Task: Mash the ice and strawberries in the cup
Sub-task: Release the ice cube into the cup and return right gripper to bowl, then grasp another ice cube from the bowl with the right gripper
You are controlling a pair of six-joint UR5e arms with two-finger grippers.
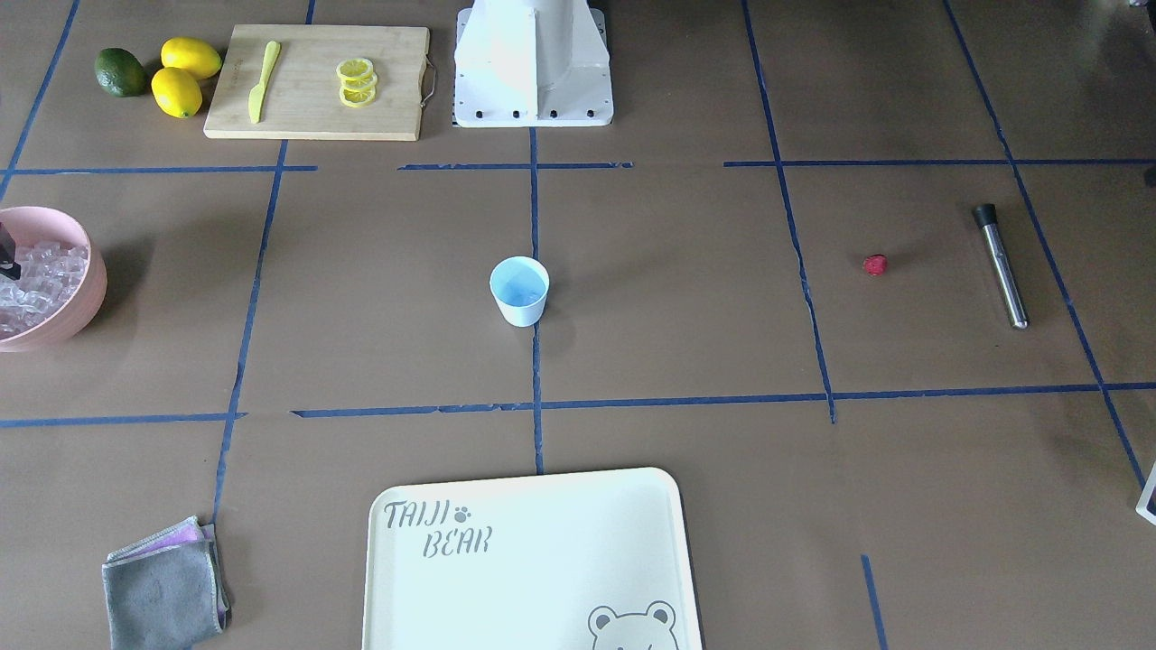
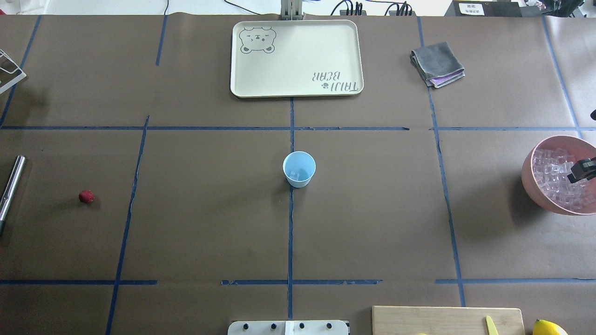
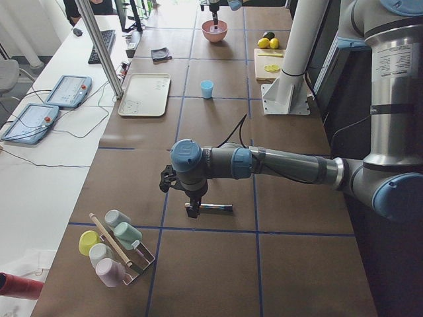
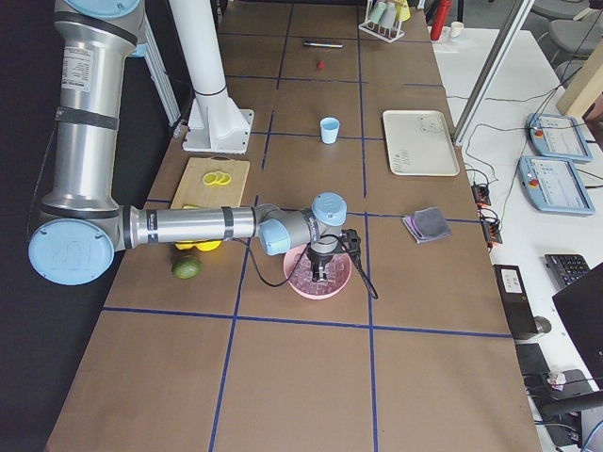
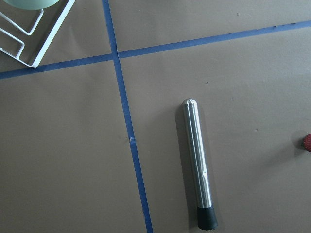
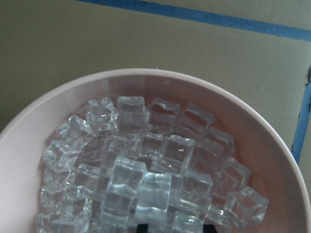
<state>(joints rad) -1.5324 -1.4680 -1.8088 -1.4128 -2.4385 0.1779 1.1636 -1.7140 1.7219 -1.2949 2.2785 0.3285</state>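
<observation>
My cup (image 2: pixel 299 169) sits mid-table, maybe one clear cube inside, hard to say. The strawberry (image 2: pixel 86 196) lies off to my left, near the metal stick (image 5: pixel 197 162). The pink bowl (image 2: pixel 528 172) on my right is heaped with ice (image 6: pixel 146 174). My right gripper (image 2: pixel 575 174) hangs over it, partly open and closing. My left gripper (image 3: pixel 192 210) is over the stick, and I can't tell if it's apart or together.

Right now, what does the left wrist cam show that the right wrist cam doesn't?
Left wrist only: the muddler lying flat, a sliver of the strawberry at the right edge, and a corner of the white rack.
Right wrist only: the pink bowl heaped with ice.
Both: the brown table and blue tape.
</observation>
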